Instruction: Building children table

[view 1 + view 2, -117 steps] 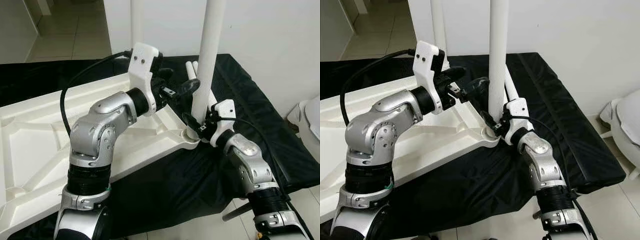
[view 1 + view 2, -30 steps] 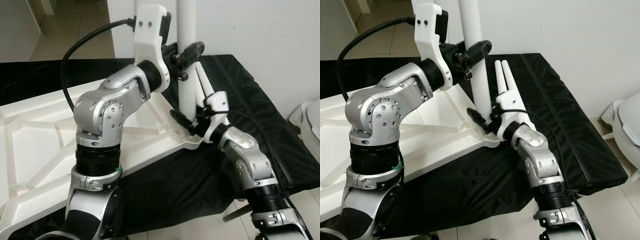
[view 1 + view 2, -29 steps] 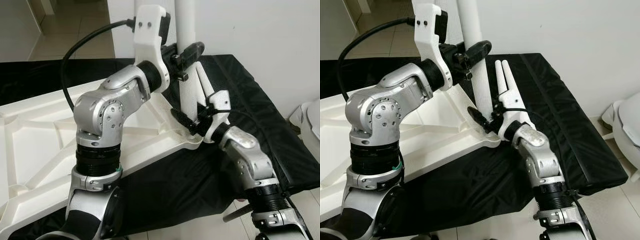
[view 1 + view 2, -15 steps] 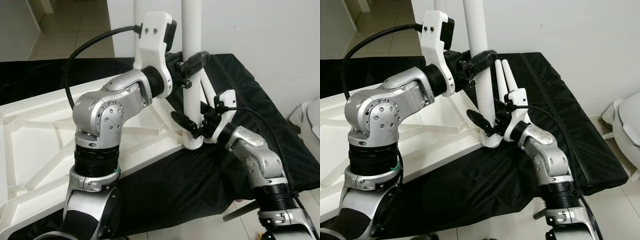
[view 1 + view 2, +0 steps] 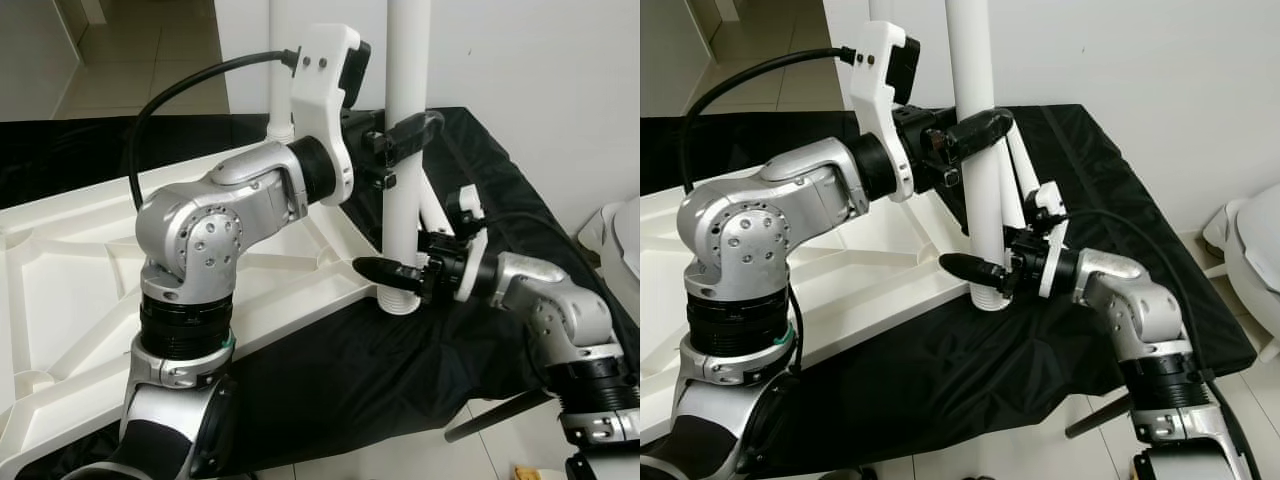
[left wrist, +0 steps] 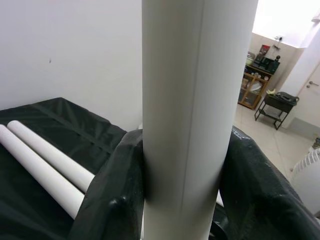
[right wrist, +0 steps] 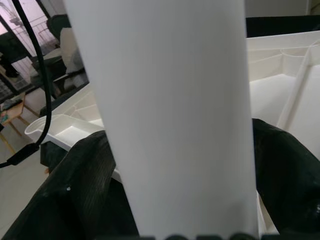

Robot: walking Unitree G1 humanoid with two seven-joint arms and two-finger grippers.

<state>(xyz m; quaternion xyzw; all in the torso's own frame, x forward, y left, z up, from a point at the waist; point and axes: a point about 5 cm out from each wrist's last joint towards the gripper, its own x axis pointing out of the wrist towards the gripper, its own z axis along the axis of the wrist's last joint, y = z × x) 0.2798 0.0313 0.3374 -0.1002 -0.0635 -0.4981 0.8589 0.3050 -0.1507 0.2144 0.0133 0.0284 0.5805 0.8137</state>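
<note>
A white table leg point(image 5: 404, 200) stands upright, held by both grippers. My left gripper point(image 5: 405, 135) is shut around it high up, its black fingers point(image 6: 115, 200) on either side of the tube. My right gripper point(image 5: 397, 272) is shut on it just above the ribbed bottom end point(image 5: 400, 301). That end hangs over the black cloth point(image 5: 400, 370), just off the near right corner of the upturned white tabletop point(image 5: 80, 290). A second leg point(image 5: 278, 60) stands upright at the tabletop's far corner. Two loose legs point(image 6: 45, 167) lie on the cloth behind.
The cloth-covered bench ends near its right edge point(image 5: 1200, 350), with tiled floor beyond. A white object point(image 5: 625, 235) stands on the floor at the far right. A dark rod point(image 5: 490, 415) sticks out below the bench. A white wall point(image 5: 540, 70) is close behind.
The leg has shifted right, from the tabletop's corner socket to just off the corner. Both grippers moved with it, and the right forearm swung out to the right.
</note>
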